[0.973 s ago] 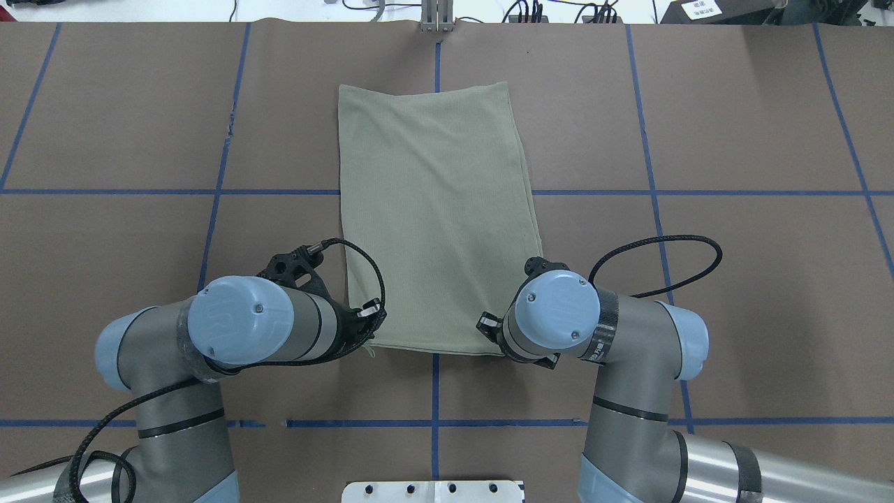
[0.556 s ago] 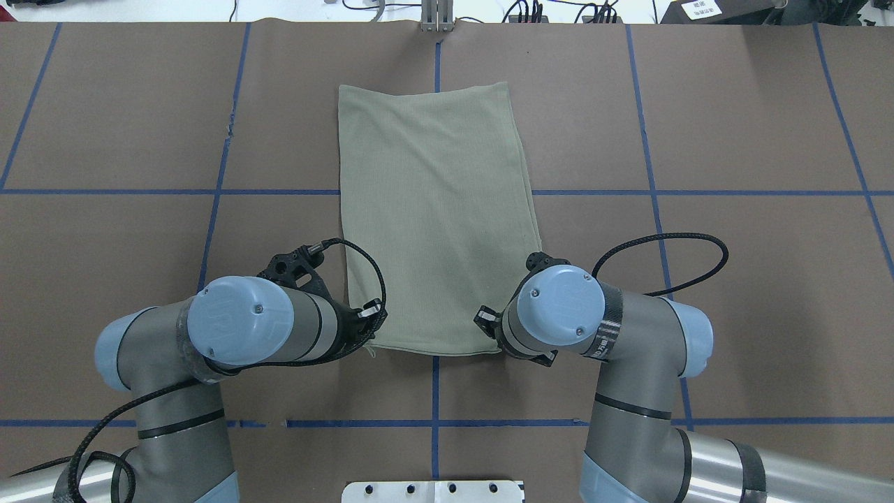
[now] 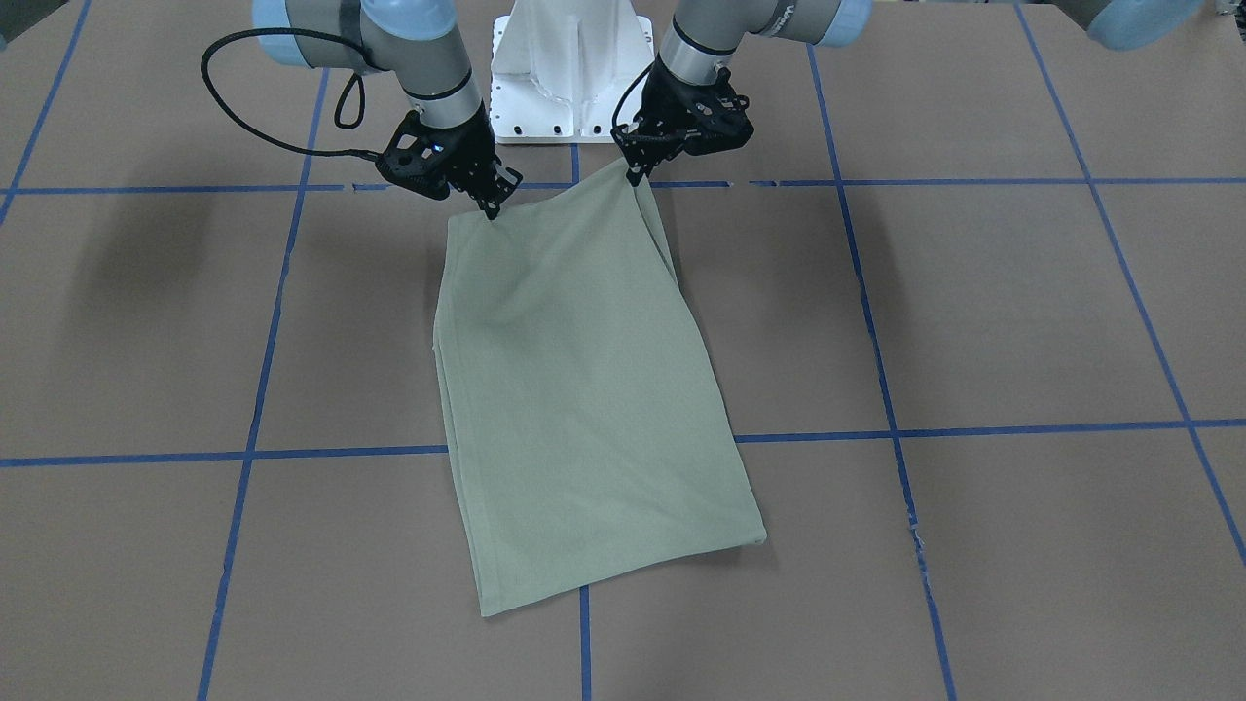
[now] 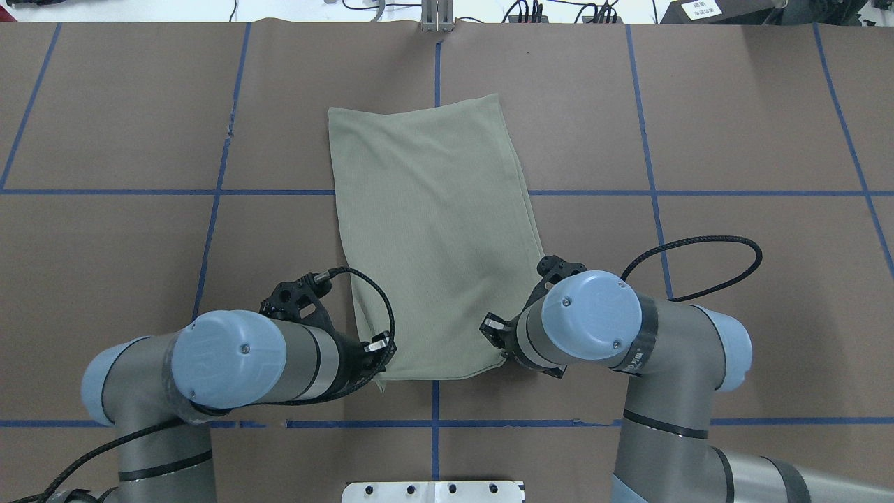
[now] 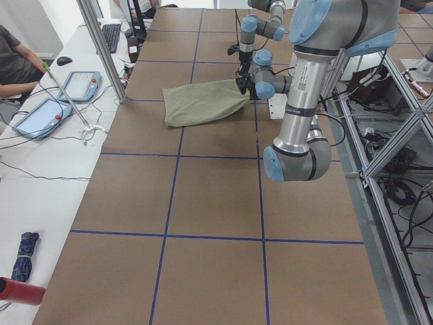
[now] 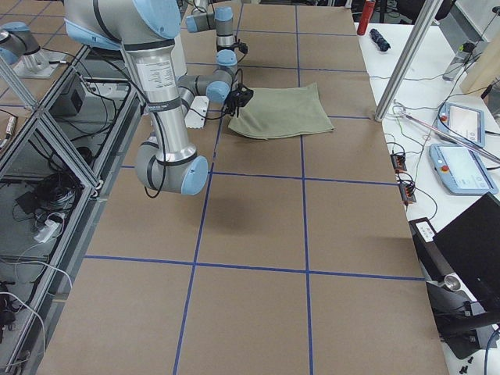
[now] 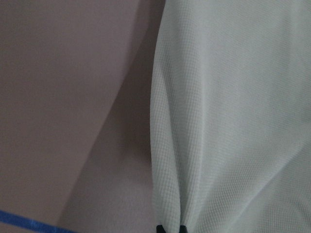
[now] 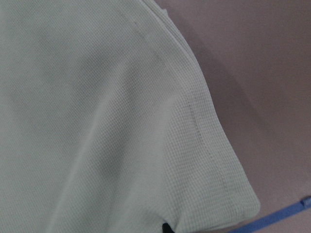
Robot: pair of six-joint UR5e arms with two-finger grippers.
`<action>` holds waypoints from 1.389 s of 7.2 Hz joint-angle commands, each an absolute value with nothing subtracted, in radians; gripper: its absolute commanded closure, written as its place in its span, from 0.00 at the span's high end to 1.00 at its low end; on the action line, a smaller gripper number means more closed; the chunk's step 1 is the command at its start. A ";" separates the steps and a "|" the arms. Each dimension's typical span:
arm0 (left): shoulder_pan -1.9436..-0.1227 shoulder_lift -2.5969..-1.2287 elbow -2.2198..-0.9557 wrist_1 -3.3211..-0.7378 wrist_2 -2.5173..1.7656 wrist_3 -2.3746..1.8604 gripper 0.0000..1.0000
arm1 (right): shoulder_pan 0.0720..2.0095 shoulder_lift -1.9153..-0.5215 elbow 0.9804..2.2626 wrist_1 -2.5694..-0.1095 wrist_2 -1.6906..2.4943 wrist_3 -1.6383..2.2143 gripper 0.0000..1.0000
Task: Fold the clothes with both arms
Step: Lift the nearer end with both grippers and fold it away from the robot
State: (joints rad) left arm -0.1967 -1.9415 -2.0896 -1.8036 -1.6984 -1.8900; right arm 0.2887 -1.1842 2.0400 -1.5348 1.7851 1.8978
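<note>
Gripping the shirt's (image 3: 584, 389) two corners toward the table's (image 3: 973, 321) robot-side edge with left gripper (image 3: 631, 175) and right gripper (image 3: 490, 208), both clamped on cloth. Lifted there, flat elsewhere.

Bright, even overhead light casts soft shadows; wrist views are soft-focused and slightly washed out.

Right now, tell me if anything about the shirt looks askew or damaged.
The shirt lies askew: its long edges slant against the blue tape lines, far end toward the robot's left. The left gripper and right gripper pinch its near corners, raised off the table. No damage shows.
</note>
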 commanded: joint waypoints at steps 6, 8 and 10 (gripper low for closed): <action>-0.446 -2.029 -2.053 -1.617 -1.704 -1.904 0.00 | 0.480 -0.996 1.908 -1.488 1.798 1.867 0.00; -0.524 -2.123 -1.904 -1.627 -1.704 -1.891 0.00 | 0.569 -0.860 1.719 -1.483 1.808 1.830 0.00; -0.567 -2.144 -1.861 -1.641 -1.703 -1.890 0.00 | 0.635 -0.774 1.486 -1.303 1.847 1.832 0.00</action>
State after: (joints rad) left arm -0.5359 -2.1269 -1.8960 -1.6336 -1.7032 -1.8918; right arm 0.5944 -0.8293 1.6312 -1.4037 1.8247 1.8337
